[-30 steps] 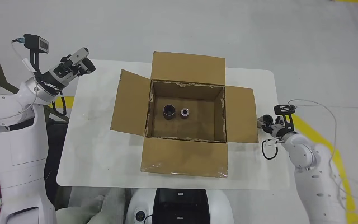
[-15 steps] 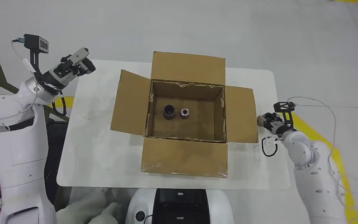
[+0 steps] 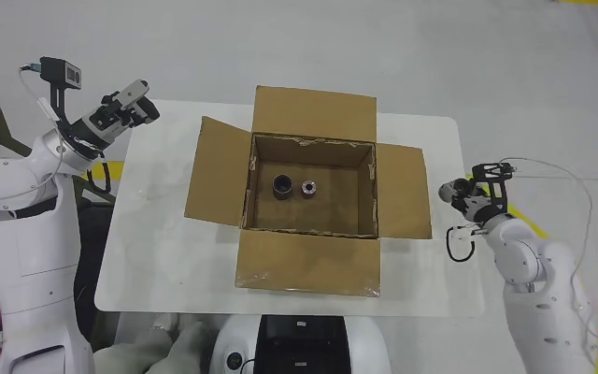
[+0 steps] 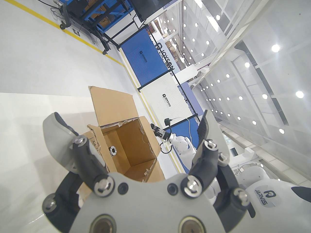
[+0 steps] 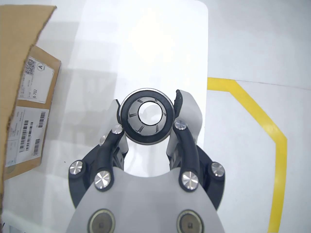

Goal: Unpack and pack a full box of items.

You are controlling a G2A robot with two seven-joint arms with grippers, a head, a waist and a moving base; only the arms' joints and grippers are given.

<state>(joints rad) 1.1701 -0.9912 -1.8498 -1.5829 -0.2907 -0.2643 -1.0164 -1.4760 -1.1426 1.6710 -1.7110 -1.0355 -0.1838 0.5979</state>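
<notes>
White barcode labels [image 5: 28, 132] on a side wall of the cardboard box [image 5: 20, 29], logo lettering [image 4: 166, 101] on blue and white panels [image 4: 135, 52] behind

A bushing [image 3: 282, 186] and a ring [image 3: 309, 188] lie side by side in the box [image 3: 308, 265].

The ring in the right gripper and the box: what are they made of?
The ring looks like steel: a shiny grey inner face, with a black band around it, perhaps rubber or a coating. The box is matte brown corrugated cardboard with ragged torn edges.
</notes>
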